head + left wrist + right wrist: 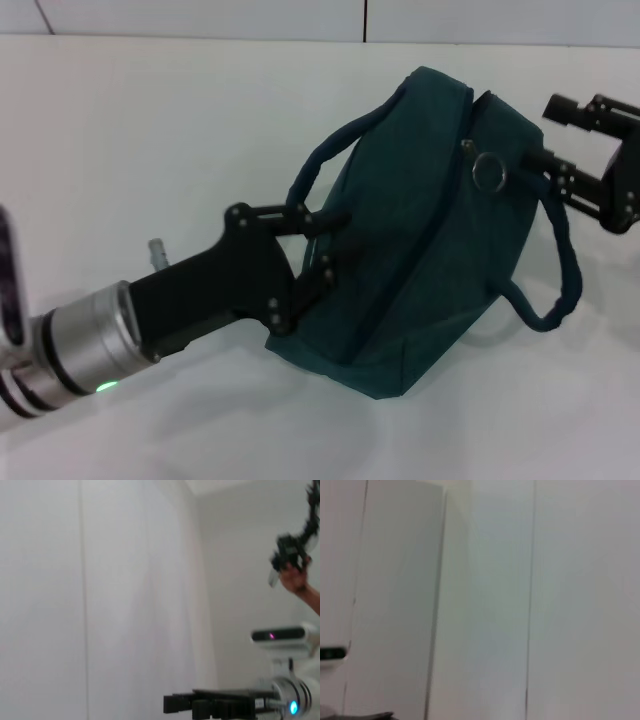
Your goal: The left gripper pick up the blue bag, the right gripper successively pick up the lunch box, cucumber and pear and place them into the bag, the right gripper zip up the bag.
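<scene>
The blue bag (420, 230) lies tilted on the white table, its zipper ring pull (490, 172) near the top right. My left gripper (338, 240) reaches in from the lower left and is opening at the bag's left side, where one loop handle (330, 150) starts. My right gripper (558, 138) hovers at the bag's far right end. It is open, and its lower finger sits against the other handle (560, 260). The lunch box, cucumber and pear are out of view. Both wrist views show mostly walls.
The white table (150, 130) extends left of and behind the bag. In the left wrist view a person's hand (295, 577) holds a dark device high up, and a black gripper on a silver arm (287, 700) crosses one edge of the picture.
</scene>
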Controlling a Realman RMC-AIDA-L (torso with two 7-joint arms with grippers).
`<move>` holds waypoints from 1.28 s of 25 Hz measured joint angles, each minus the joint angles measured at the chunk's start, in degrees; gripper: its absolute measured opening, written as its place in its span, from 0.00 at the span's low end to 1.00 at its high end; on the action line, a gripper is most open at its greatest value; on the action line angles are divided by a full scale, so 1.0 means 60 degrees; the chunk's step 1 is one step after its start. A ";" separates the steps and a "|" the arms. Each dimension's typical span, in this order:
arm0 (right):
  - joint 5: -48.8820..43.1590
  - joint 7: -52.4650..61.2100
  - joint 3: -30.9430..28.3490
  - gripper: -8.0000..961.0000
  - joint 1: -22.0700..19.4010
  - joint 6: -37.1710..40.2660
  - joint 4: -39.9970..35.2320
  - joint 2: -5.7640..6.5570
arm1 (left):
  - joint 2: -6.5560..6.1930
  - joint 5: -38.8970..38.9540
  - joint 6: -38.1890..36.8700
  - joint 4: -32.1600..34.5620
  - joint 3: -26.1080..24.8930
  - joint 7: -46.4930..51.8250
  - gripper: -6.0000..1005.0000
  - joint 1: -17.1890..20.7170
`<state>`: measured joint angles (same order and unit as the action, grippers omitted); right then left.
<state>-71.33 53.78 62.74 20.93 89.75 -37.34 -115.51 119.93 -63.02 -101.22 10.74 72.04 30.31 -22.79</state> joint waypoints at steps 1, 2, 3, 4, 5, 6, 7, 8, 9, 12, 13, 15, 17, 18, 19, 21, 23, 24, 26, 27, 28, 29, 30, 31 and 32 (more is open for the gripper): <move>0.0160 -0.0064 0.0004 0.61 0.0021 -0.0002 0.0091 -0.0002 | 0.0023 0.0153 -0.0151 -0.0072 0.0012 -0.0023 0.14 0.0056; 0.0234 -0.0103 0.0006 0.60 0.0030 -0.0002 0.0135 -0.0004 | 0.0047 0.0351 -0.0347 -0.0145 0.0028 -0.0037 0.16 0.0112; 0.0496 -0.0309 0.0009 0.59 0.0089 -0.0003 0.0368 -0.0006 | 0.0062 0.0468 -0.0486 -0.0186 0.0041 -0.0020 0.18 0.0151; 0.0590 -0.0428 0.0020 0.59 0.0109 0.0006 0.0469 -0.0007 | 0.0076 0.0570 -0.0607 -0.0213 0.0053 0.0028 0.20 0.0185; 0.0590 -0.0428 0.0020 0.58 0.0109 0.0006 0.0469 -0.0007 | 0.0083 0.0620 -0.0674 -0.0228 0.0069 0.0214 0.22 0.0179; 0.0653 -0.0512 0.0040 0.57 0.0123 0.0028 0.0539 -0.0008 | 0.0085 0.0639 -0.0697 -0.0234 0.0072 0.0339 0.24 0.0169; 0.0653 -0.0512 0.0040 0.56 0.0123 0.0028 0.0539 -0.0008 | 0.0086 0.0661 -0.0697 -0.0234 0.0060 0.0694 0.26 0.0090; 0.0658 -0.0582 0.0203 0.55 0.0128 0.0099 0.0546 -0.0010 | 0.0086 0.0663 -0.0696 -0.0236 0.0050 0.0870 0.28 0.0042; 0.0664 -0.0603 0.0299 0.55 0.0128 0.0130 0.0546 -0.0010 | 0.0088 0.0680 -0.0686 -0.0235 0.0027 0.1148 0.30 -0.0056; 0.0672 -0.0612 0.0393 0.56 0.0110 0.0233 0.0548 -0.0010 | 0.0061 0.0941 -0.0574 -0.0189 0.0011 0.1858 0.40 -0.0306; 0.0672 -0.0613 0.0401 0.56 0.0097 0.0258 0.0549 -0.0009 | 0.0046 0.1099 -0.0493 -0.0161 0.0008 0.2125 0.44 -0.0373; 0.0671 -0.0615 0.0430 0.57 0.0049 0.0340 0.0552 -0.0010 | -0.0010 0.1370 -0.0218 -0.0012 0.0005 0.2830 0.50 -0.0504; 0.0665 -0.0618 0.0433 0.57 0.0021 0.0400 0.0554 -0.0009 | -0.0070 0.1379 0.0245 0.0361 0.0028 0.3592 0.66 -0.0561; 0.0664 -0.0619 0.0432 0.57 0.0012 0.0422 0.0554 -0.0009 | -0.0093 0.1306 0.0489 0.0567 0.0040 0.3971 0.73 -0.0566; 0.0662 -0.0620 0.0433 0.57 -0.0014 0.0464 0.0559 -0.0009 | -0.0107 0.1146 0.0806 0.0827 0.0053 0.4377 0.76 -0.0567; 0.0660 -0.0622 0.0431 0.57 -0.0042 0.0513 0.0599 -0.0008 | -0.0107 0.0812 0.1210 0.1133 0.0060 0.4859 0.82 -0.0562; 0.0657 -0.0624 0.0430 0.56 -0.0045 0.0522 0.0641 -0.0009 | -0.0102 0.0491 0.1463 0.1308 0.0053 0.5087 0.88 -0.0538; 0.0655 -0.0624 0.0430 0.56 -0.0046 0.0523 0.0656 -0.0009 | -0.0096 0.0416 0.1586 0.1339 0.0051 0.5122 0.88 -0.0532; 0.0641 -0.0626 0.0427 0.56 -0.0044 0.0524 0.0663 -0.0008 | -0.0085 0.0264 0.1925 0.1352 0.0061 0.5163 0.88 -0.0534; 0.0629 -0.0627 0.0427 0.56 -0.0033 0.0525 0.0672 -0.0009 | -0.0079 0.0190 0.2046 0.1349 0.0065 0.5185 0.88 -0.0547; 0.0620 -0.0627 0.0430 0.56 -0.0018 0.0526 0.0682 -0.0009 | -0.0076 0.0128 0.2116 0.1349 0.0068 0.5206 0.88 -0.0560; 0.0616 -0.0628 0.0445 0.56 -0.0003 0.0529 0.0696 -0.0008 | -0.0072 0.0035 0.2153 0.1351 0.0069 0.5249 0.88 -0.0575; 0.0617 -0.0628 0.0473 0.56 0.0006 0.0532 0.0715 -0.0009 | -0.0068 -0.0035 0.2170 0.1356 0.0067 0.5295 0.87 -0.0589; 0.0623 -0.0628 0.0503 0.56 0.0018 0.0535 0.0736 -0.0009 | -0.0068 -0.0058 0.2181 0.1355 0.0057 0.5326 0.85 -0.0596; 0.0627 -0.0628 0.0526 0.56 0.0025 0.0538 0.0753 -0.0009 | -0.0068 -0.0040 0.2206 0.1335 0.0043 0.5346 0.84 -0.0599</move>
<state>-67.57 50.01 65.90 21.09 92.97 -32.82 -115.57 119.53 -63.26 -87.99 18.75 72.30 62.39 -26.38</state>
